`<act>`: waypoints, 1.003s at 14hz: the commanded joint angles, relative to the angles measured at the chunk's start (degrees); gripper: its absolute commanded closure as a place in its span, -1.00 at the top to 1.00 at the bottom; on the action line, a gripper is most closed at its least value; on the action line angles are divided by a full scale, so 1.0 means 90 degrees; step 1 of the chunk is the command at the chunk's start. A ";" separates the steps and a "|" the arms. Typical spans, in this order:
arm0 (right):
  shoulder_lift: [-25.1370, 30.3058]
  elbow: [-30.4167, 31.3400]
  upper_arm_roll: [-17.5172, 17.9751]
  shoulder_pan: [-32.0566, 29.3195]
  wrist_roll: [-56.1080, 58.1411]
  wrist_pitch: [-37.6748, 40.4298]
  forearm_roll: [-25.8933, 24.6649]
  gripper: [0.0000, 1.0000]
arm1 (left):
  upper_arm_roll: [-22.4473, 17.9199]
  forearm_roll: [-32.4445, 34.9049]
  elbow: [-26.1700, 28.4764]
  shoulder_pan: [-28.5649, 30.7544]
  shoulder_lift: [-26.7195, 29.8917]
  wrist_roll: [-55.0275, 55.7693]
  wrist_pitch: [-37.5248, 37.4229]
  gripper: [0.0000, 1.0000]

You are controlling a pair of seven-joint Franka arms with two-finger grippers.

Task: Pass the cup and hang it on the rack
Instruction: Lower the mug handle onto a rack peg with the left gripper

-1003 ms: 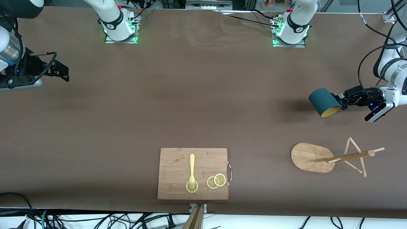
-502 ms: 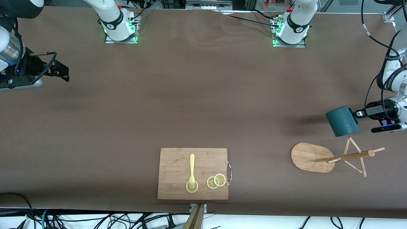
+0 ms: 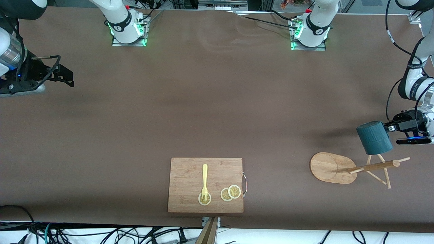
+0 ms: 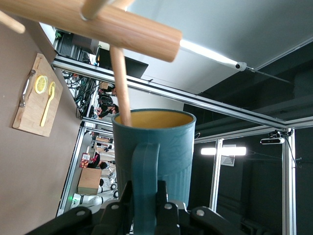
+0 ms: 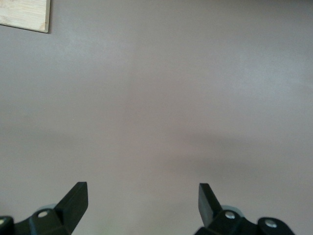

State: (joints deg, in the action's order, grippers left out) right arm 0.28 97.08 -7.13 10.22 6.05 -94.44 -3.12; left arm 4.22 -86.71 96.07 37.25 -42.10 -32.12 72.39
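cup point(image 3: 374, 138) over rack point(image 3: 334, 167), fork point(image 3: 204, 179) on board point(image 3: 190, 173)

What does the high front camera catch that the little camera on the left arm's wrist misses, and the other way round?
Only the front view: the oval base of the light wooden mug rack and the open right gripper waiting at its end of the table.

Only the left wrist view: the ribbed teal mug's yellowish inside, its loop handle pinched in the left gripper, and a peg crossing its rim.

Both: mug, rack pole, rectangular wooden cutting board, yellow fork.

Even overhead light; soft shadows on table point(image 3: 217, 101); frames sharp
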 commanded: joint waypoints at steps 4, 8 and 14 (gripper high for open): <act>-0.0051 -0.0122 -0.0009 0.0047 -0.0086 0.0025 -0.0054 1.00 | 0.0058 -0.0356 -0.0332 0.0021 -0.0400 0.0180 -0.0104 -1.00; -0.0051 -0.0122 -0.0009 0.0046 -0.0086 0.0025 -0.0053 1.00 | 0.0048 -0.0308 -0.0673 0.0030 -0.0683 0.0161 -0.0124 -1.00; -0.0051 -0.0122 -0.0018 0.0037 -0.0086 0.0025 -0.0044 1.00 | 0.0029 -0.0229 -0.1112 0.0060 -0.1093 0.0131 -0.0143 -1.00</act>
State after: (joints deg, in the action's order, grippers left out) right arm 0.28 97.08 -7.13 10.24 6.05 -94.44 -3.12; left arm 4.25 -88.67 89.89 37.46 -49.44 -31.86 72.40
